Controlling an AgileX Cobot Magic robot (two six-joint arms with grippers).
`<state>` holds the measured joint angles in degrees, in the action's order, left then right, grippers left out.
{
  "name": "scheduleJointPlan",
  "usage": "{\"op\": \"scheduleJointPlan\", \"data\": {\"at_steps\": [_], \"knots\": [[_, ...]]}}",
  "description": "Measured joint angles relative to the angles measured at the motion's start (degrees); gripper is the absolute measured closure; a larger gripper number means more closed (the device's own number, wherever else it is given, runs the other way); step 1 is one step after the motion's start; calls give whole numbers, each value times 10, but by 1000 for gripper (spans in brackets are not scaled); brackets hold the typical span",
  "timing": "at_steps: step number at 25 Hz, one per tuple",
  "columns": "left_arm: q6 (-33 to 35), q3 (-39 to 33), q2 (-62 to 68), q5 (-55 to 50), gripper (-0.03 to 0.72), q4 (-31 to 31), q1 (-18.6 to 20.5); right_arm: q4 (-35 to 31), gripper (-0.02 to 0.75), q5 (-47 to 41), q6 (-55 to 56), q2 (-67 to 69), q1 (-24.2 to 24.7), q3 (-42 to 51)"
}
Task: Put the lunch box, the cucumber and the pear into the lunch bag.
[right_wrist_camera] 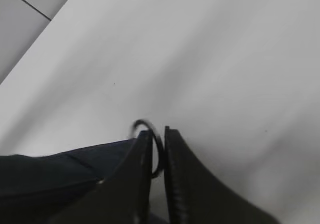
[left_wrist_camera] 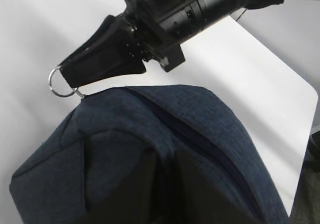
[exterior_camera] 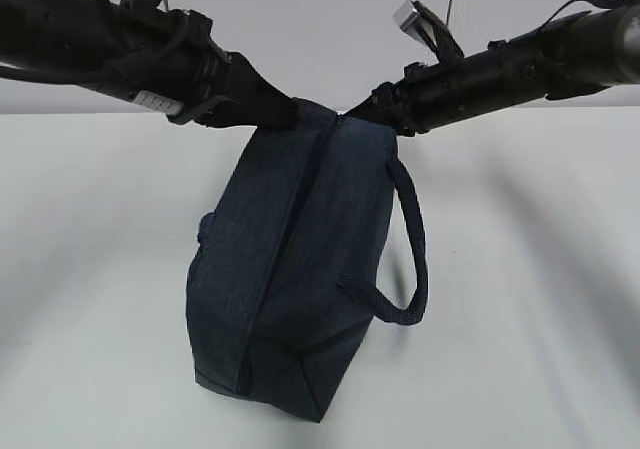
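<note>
Exterior view: the lunch bag (exterior_camera: pixel 300 269) hangs tilted between the two arms, its lower corner at or just above the white table (exterior_camera: pixel 90 269), the loop handle (exterior_camera: pixel 410 259) dangling on the right.
Left tool (exterior_camera: pixel 285 112): at the bag's top left corner; in the left wrist view the fingers (left_wrist_camera: pixel 145 184) close on a silver ring linked to that corner, so it holds the bag by the ring.
Zipper (left_wrist_camera: pixel 200 136): runs along the top of the bag and looks shut over the length that shows.
Ring pull (left_wrist_camera: pixel 60 83): sits at the far end of the zipper, right at the tip of the right tool.
Right tool (right_wrist_camera: pixel 159 141): the ring (right_wrist_camera: pixel 150 144) lies in the narrow gap between its fingers; whether they pinch it or have let go I cannot tell.
Food items: no lunch box, cucumber or pear shows in any view; presumably already inside.
Step in hand: likely the finish, zipping closed and letting go.
Next move: calls for freeing the ring, then lowering the bag gently so it settles upright before the left tool lets go.
</note>
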<state>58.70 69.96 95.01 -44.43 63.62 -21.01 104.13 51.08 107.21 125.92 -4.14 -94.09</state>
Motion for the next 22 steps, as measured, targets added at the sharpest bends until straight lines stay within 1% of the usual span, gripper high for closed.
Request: {"op": "scheduleJointPlan", "data": {"at_steps": [2, 5, 7, 9, 12, 16, 17, 20, 22], "knots": [[1, 1, 0, -1, 664, 0, -1, -5, 554, -6, -2, 3, 4, -12], [1, 2, 0, 15, 664, 0, -2, -9, 400, -10, -3, 6, 6, -27], [1, 2, 2, 29, 664, 1, -2, -15, 349, -11, -4, 6, 6, -35], [2, 5, 12, 47, 664, 6, -2, -20, 328, -11, -4, 6, 6, -45], [2, 7, 36, 77, 664, 19, -2, -20, 319, -11, -4, -2, 6, -51], [2, 7, 60, 137, 663, 31, -2, 13, 316, -11, -7, -32, 6, -51], [2, 7, 61, 152, 659, 31, -2, 13, 316, -12, -7, -39, 6, -51], [2, 7, 61, 181, 617, 34, -2, 13, 316, -13, -8, -61, 6, -52], [2, 8, 61, 191, 552, 34, -2, 13, 316, -14, -8, -74, 6, -52]]}}
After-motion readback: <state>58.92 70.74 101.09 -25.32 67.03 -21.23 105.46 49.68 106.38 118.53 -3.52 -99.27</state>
